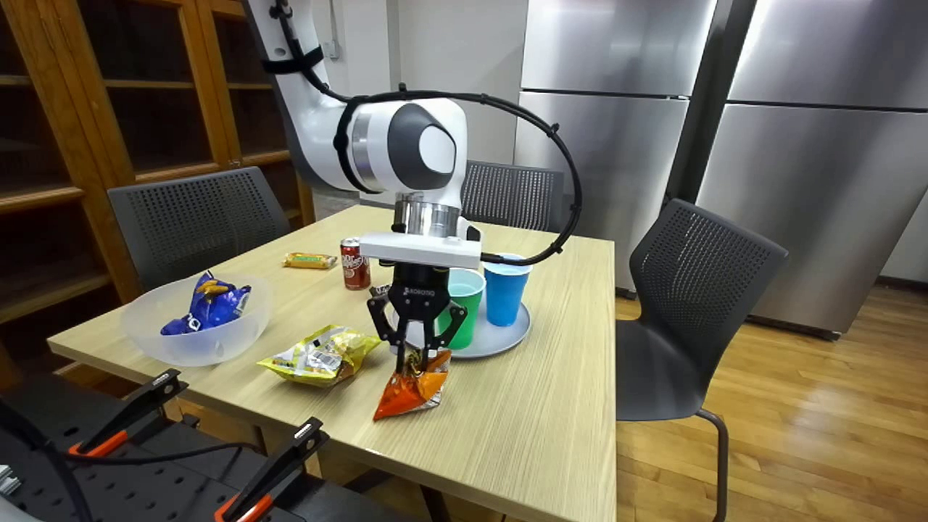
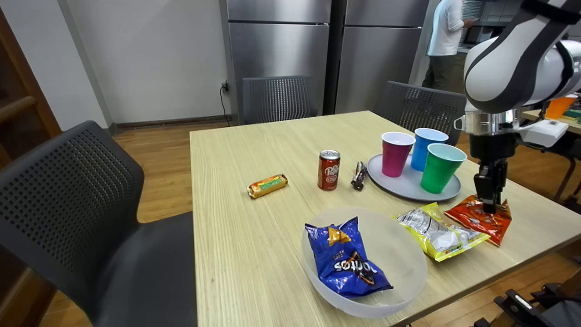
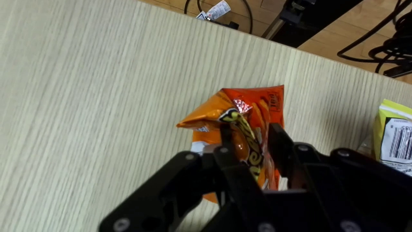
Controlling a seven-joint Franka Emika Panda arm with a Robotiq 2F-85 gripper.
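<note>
Because your gripper (image 1: 413, 367) squeezes the orange snack bag (image 1: 404, 395) from both sides, it buckles up between the fingers (image 3: 280, 143), right there on the table (image 1: 522, 420), near the yellow snack bag (image 1: 322, 357).

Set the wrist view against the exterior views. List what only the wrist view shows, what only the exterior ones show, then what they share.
Only the wrist view: a white printed label and a coil of black cable.

Only the exterior views, both of them: the bowl holding a blue bag, the soda can, the gold-wrapped snack, the green cup on the gray plate.

Shared: the gripper pinching the orange bag, the yellow bag, the table.
</note>
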